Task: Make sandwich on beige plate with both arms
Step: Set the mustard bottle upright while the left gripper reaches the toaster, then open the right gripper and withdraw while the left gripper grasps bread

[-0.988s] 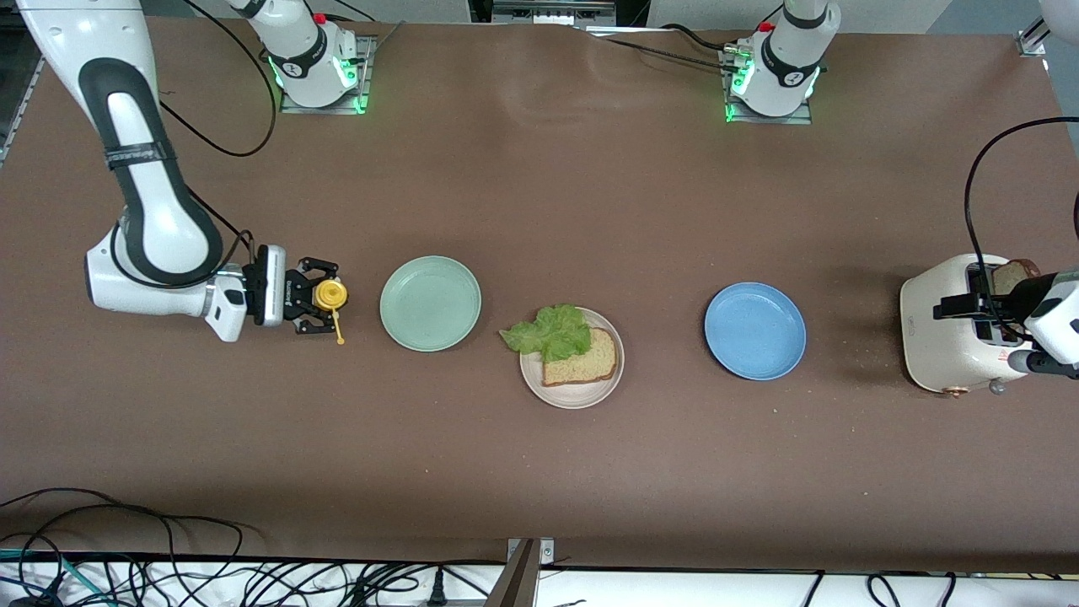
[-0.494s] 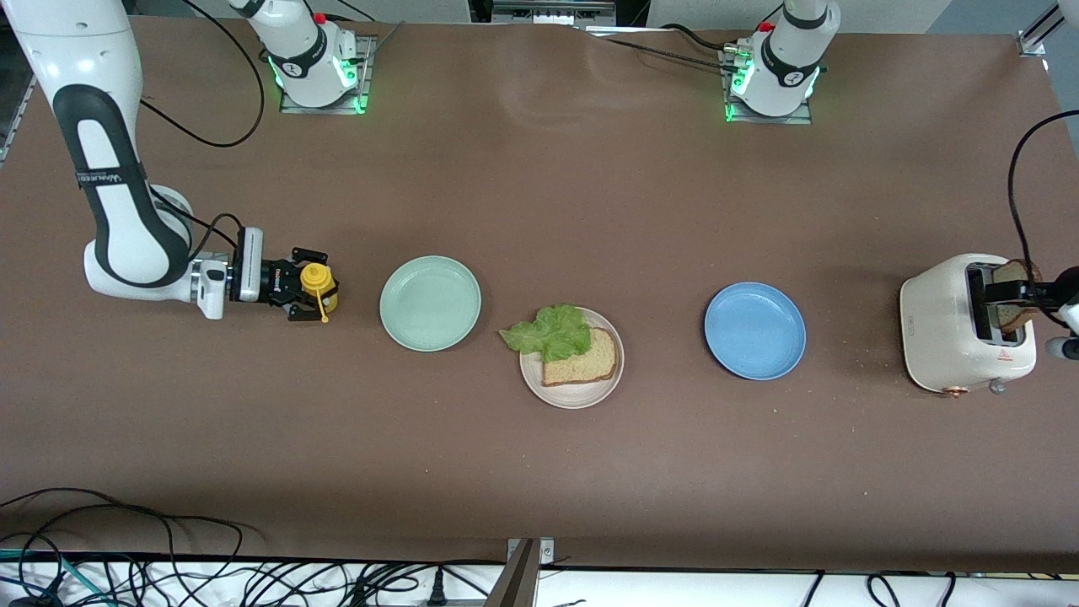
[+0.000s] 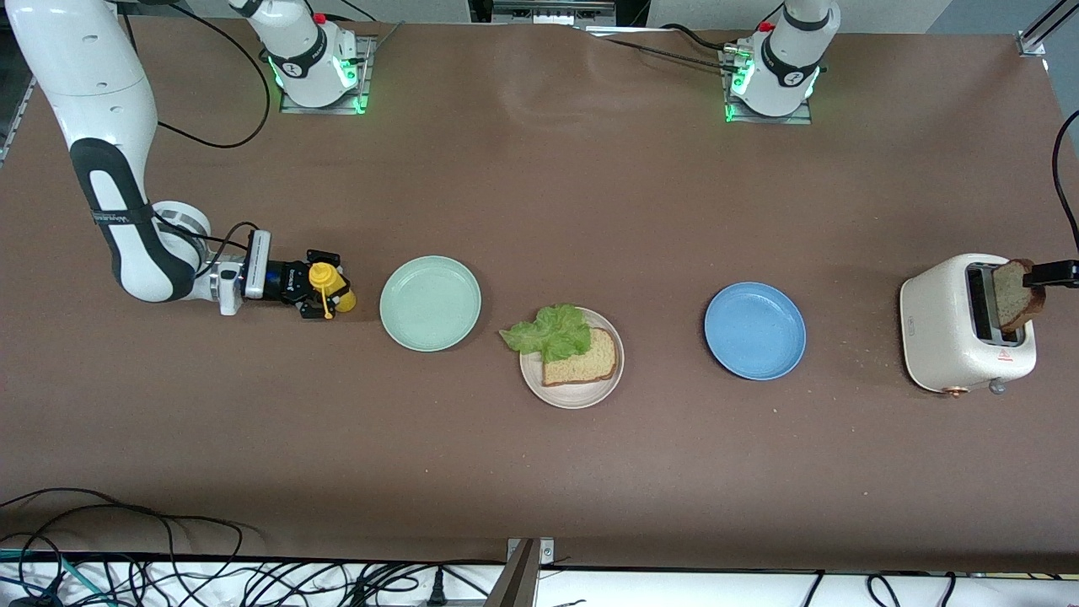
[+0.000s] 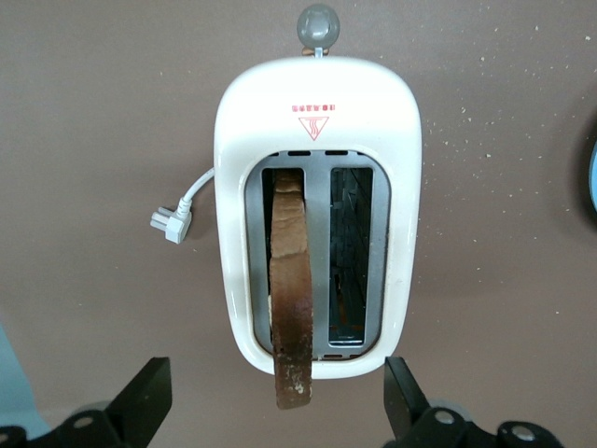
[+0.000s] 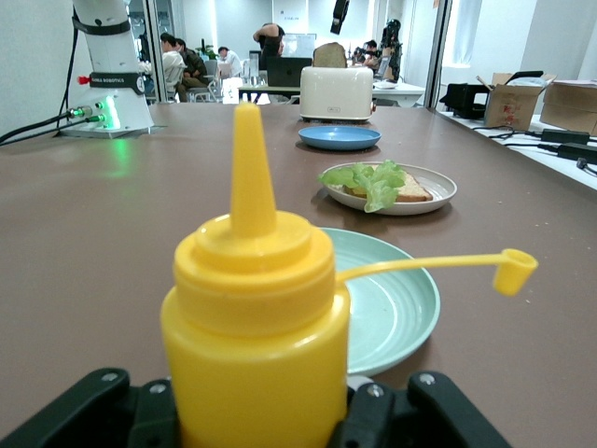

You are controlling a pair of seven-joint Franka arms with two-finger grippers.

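The left tool (image 4: 270, 411), fingers apart above the toaster (image 3: 965, 324), should straddle the toast (image 4: 291, 299) squarely; the right tool (image 3: 316, 291) is clamped on the mustard bottle (image 3: 330, 288).

The left gripper (image 4: 270, 411) leaves you only its fingertips at the frame edge. Lettuce (image 3: 552, 331) hides part of the bread slice (image 3: 582, 358). The toast's (image 4: 291, 299) lower part sits unseen in the toaster (image 4: 317, 121) slot.

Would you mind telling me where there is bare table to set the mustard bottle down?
Bare stretches lie between the plates and the robot bases, and between the plates and the front camera. The gap between the blue plate and toaster is open too. Tighter: between the mint plate and beige plate.
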